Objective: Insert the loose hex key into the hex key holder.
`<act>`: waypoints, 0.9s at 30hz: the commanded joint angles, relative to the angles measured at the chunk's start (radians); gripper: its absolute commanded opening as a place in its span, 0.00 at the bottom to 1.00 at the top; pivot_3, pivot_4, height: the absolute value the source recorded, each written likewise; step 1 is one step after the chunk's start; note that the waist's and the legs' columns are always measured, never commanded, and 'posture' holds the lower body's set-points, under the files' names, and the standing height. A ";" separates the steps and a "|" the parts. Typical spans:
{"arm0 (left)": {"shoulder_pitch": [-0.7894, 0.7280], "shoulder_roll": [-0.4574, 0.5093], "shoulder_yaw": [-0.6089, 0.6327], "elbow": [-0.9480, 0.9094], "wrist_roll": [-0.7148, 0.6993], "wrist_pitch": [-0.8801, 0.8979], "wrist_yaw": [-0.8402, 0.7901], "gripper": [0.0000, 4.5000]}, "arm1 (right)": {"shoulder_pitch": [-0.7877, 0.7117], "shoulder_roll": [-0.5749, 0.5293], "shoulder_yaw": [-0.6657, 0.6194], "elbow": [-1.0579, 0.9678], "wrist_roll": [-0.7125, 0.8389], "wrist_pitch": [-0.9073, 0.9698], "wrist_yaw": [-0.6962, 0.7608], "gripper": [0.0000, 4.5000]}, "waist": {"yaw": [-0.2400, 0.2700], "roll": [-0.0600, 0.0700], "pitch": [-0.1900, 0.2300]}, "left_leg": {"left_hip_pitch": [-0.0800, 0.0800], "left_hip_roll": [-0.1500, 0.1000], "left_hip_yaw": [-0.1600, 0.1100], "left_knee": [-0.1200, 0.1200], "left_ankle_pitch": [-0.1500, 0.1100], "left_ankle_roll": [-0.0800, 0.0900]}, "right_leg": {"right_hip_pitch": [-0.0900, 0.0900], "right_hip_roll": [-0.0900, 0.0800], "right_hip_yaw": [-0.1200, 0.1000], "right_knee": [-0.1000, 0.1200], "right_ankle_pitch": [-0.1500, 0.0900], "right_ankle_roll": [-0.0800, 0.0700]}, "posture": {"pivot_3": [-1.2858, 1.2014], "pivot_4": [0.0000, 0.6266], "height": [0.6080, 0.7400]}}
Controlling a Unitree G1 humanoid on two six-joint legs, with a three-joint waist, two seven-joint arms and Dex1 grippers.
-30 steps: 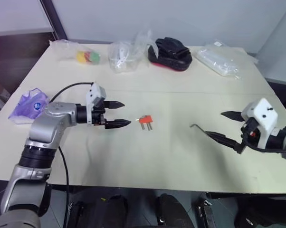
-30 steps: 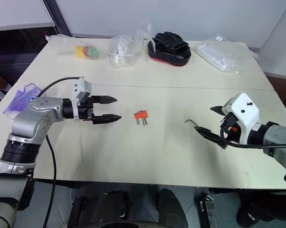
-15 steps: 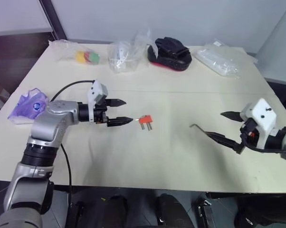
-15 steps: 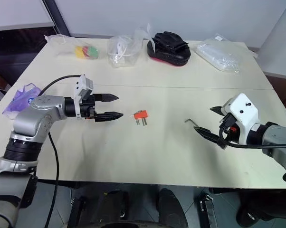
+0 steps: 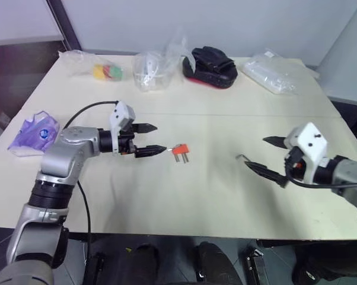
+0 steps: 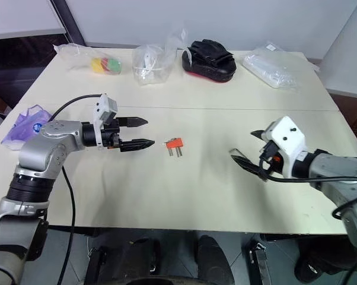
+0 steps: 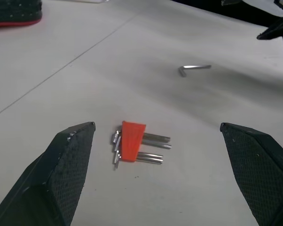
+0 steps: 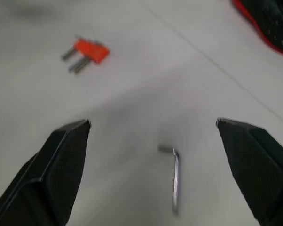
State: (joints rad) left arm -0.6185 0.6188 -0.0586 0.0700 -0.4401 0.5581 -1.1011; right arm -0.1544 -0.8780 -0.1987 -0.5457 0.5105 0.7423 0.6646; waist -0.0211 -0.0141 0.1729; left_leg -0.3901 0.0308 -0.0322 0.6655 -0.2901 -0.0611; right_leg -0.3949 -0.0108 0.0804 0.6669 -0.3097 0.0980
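The loose hex key (image 8: 175, 179) lies on the table (image 5: 196, 196) before the empty, wide-open right gripper (image 6: 254, 149). The left gripper (image 5: 150, 139), equally wide and empty, faces the hex key holder (image 7: 132, 140).

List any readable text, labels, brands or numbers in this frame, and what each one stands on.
None can be read.
Purple packet: a round blue mark, too small to read.
Hex key holder: no marking shows.
Loose hex key: no marking shows.
Clear bags: no print legible.
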 commanded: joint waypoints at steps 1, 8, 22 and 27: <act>-0.003 0.001 0.021 -0.011 0.005 -0.022 0.013 0.99 | -0.094 0.096 0.142 0.061 -0.083 -0.065 -0.052 1.00 | 0.001 0.000 0.000 | 0.000 0.000 0.000 0.000 0.000 0.000 | 0.000 0.000 0.000 0.000 0.000 0.000 | 0.52 0.24 1.00; 0.037 0.033 0.041 -0.046 -0.010 0.015 0.013 0.99 | -0.238 0.305 0.346 0.365 -0.325 -0.265 -0.159 1.00 | 0.008 0.000 0.000 | -0.002 0.000 0.000 0.000 0.000 0.000 | -0.003 -0.001 0.000 0.001 0.000 0.000 | 0.52 0.24 1.00; 0.147 0.081 0.067 -0.172 -0.041 0.063 0.035 0.99 | -0.299 0.480 0.430 0.623 -0.461 -0.446 -0.151 1.00 | 0.000 0.000 0.000 | -0.002 0.000 0.000 0.000 0.000 0.000 | -0.003 -0.001 0.000 0.003 0.000 0.000 | 0.52 0.24 1.00; 0.154 0.082 0.078 -0.194 -0.050 0.072 0.051 0.99 | -0.316 0.526 0.451 0.665 -0.488 -0.468 -0.136 1.00 | -0.001 0.000 0.000 | -0.001 0.000 0.000 0.000 0.000 0.000 | -0.004 -0.001 0.000 0.004 0.000 0.000 | 0.52 0.24 1.00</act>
State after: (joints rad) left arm -0.4651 0.6880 -0.0140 -0.0880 -0.4710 0.6290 -1.0586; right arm -0.4540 -0.3639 0.2433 0.1242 0.0319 0.2959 0.5200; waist -0.0222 -0.0140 0.1730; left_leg -0.3912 0.0310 -0.0319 0.6655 -0.2900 -0.0613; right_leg -0.3985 -0.0118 0.0801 0.6712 -0.3096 0.0979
